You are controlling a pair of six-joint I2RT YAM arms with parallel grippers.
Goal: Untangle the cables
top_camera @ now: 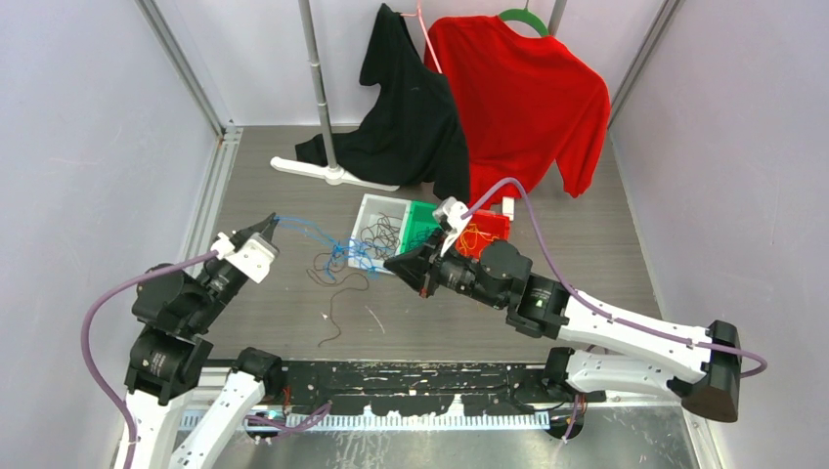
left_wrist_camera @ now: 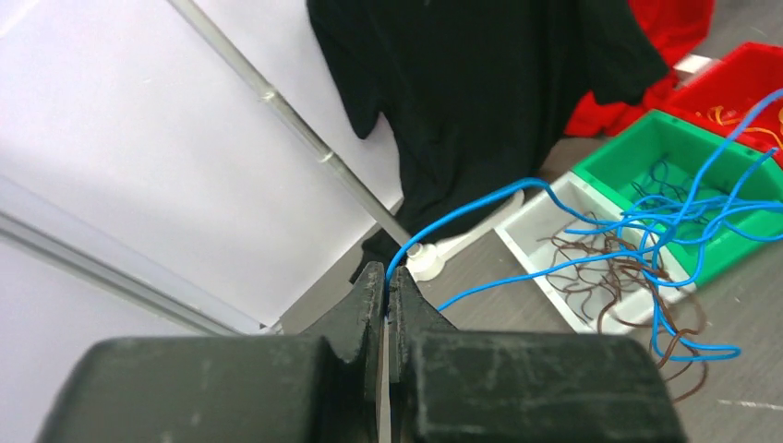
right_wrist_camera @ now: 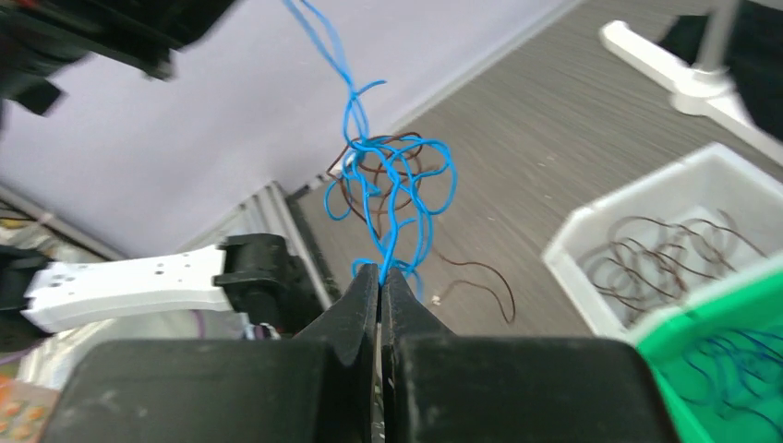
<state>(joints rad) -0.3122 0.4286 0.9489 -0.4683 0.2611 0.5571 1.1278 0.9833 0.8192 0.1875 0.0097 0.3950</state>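
Observation:
A tangle of blue cables (top_camera: 337,246) with dark brown strands in it hangs stretched between my two grippers above the table. My left gripper (top_camera: 272,223) is shut partway along a blue cable, which comes out of its closed jaws (left_wrist_camera: 386,277). My right gripper (top_camera: 389,262) is shut on blue strands of the tangle (right_wrist_camera: 388,180), pinched at its tips (right_wrist_camera: 379,272). A loose dark brown cable (top_camera: 337,303) lies on the table below; it also shows in the right wrist view (right_wrist_camera: 480,277).
Three bins stand side by side behind the tangle: a white bin (top_camera: 370,207) with brown cables, a green bin (top_camera: 426,213) with blue ones, a red bin (top_camera: 496,225) with yellow-orange ones. A garment stand's foot (top_camera: 332,174), a black shirt (top_camera: 411,107) and a red shirt (top_camera: 528,98) are at the back.

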